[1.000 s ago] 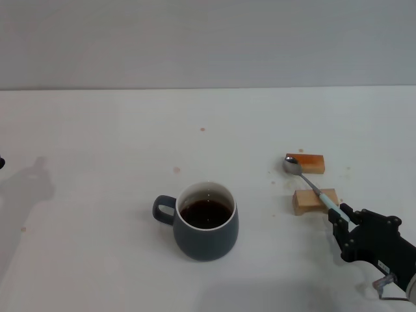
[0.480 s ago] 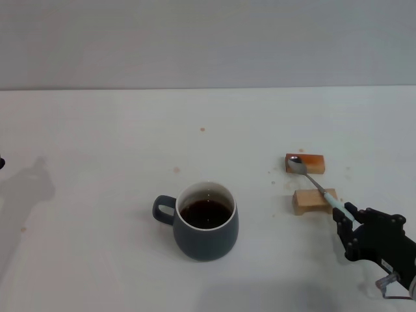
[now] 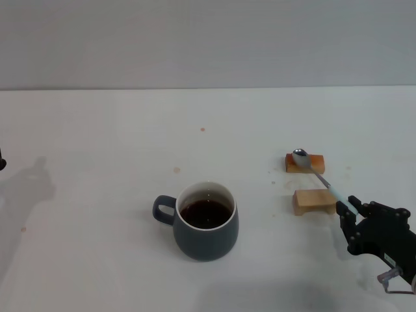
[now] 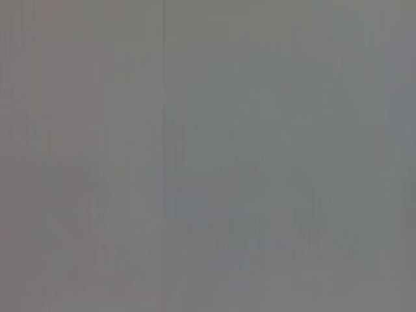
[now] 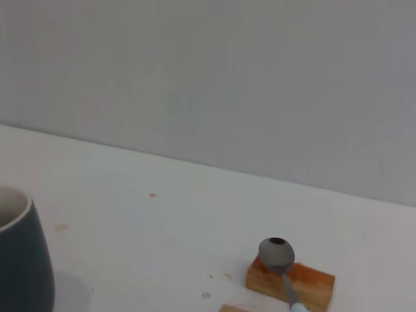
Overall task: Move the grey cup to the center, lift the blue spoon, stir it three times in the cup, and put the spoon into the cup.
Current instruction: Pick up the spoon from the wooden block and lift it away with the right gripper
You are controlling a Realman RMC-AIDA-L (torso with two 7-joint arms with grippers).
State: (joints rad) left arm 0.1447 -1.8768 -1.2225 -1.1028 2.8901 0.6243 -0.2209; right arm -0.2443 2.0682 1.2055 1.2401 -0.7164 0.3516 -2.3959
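We find the blue spoon (image 3: pixel 320 177) slanting up from the right gripper (image 3: pixel 351 212), which is closed on the end of its pale handle. From the claw the handle runs away and toward the table's middle, passing over the nearer wooden block (image 3: pixel 314 201); the grey neck carries on to the oval bowl, which sits at the farther wooden block (image 3: pixel 305 162). From the head view we cannot tell whether the bowl touches that block or hangs just above it.

The right wrist view adds something here: we see the spoon's bowl (image 5: pixel 277 251) from its hollow side, dark and rounded, set at the top edge of the farther block (image 5: pixel 290 281), with the neck dropping toward the camera. That view does not show the claw's own fingers, so we read the grip from the head view alone.

The grey cup (image 3: pixel 205 221) stands upright well away from the claw, off to its left side near the middle of the table (image 3: pixel 104 143). The head view shows us its white inside, dark liquid in it, and its loop handle pointing away from the claw. The right wrist view catches only a slice of the cup's dark wall and white rim (image 5: pixel 23 260) at the edge of the picture, with none of the liquid visible.

A few small brownish spots (image 3: pixel 202 129) mark the table beyond the cup.

The left wrist view gives us only a flat grey surface, so we cannot speak for the left gripper.
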